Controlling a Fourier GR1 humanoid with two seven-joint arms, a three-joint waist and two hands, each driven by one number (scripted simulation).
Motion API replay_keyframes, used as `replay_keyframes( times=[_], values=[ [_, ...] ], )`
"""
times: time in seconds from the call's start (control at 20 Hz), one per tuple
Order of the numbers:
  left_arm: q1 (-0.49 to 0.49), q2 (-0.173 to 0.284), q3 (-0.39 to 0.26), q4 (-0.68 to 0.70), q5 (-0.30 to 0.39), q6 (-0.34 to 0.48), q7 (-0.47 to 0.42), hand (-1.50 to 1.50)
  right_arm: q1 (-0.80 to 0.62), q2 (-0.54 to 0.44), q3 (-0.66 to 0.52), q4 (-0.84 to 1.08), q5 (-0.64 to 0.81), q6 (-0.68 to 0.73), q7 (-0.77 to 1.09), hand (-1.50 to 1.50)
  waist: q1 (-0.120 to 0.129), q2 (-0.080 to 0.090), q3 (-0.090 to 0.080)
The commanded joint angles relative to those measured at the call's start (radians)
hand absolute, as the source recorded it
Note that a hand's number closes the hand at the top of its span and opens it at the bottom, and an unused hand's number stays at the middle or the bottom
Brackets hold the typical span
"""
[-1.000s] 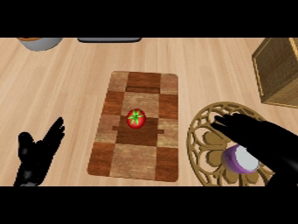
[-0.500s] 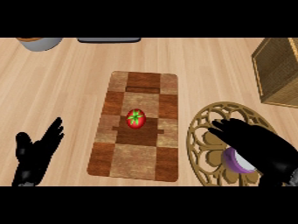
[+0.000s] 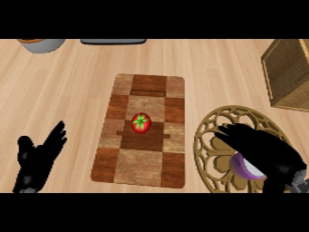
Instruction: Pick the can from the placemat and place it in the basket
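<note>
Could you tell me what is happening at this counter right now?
The right hand is curled over a purple and white can above the round openwork mat. A red tomato sits on the checked cutting board. The left hand rests open at the lower left. A wicker box stands at the upper right.

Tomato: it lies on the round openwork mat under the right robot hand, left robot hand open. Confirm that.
Not quite. The head view shows the tomato on the checkered wooden board, apart from the round openwork mat. The right robot hand is over that mat; the left robot hand is open.
</note>
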Motion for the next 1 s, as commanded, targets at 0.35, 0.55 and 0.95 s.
replay_keyframes(
  times=[0.35, 0.55, 0.95],
  values=[
    [-0.001, -0.014, 0.0, 0.031, 0.003, -0.011, 0.092, 0.0, 0.006, -0.012, 0.063, 0.003, 0.144, -0.088, -0.108, 1.5, -0.003, 0.01, -0.014],
    [0.064, -0.032, -0.01, 0.046, -0.034, -0.002, 0.003, 0.0, -0.045, 0.006, 0.054, 0.091, 0.193, -0.134, -0.157, 1.5, 0.005, 0.011, -0.014],
    [0.071, -0.012, 0.015, 0.032, -0.011, -0.024, 0.007, 0.0, 0.002, 0.332, -0.111, 0.208, 0.197, -0.163, 0.337, 1.5, 0.002, 0.014, -0.015]
  ],
)
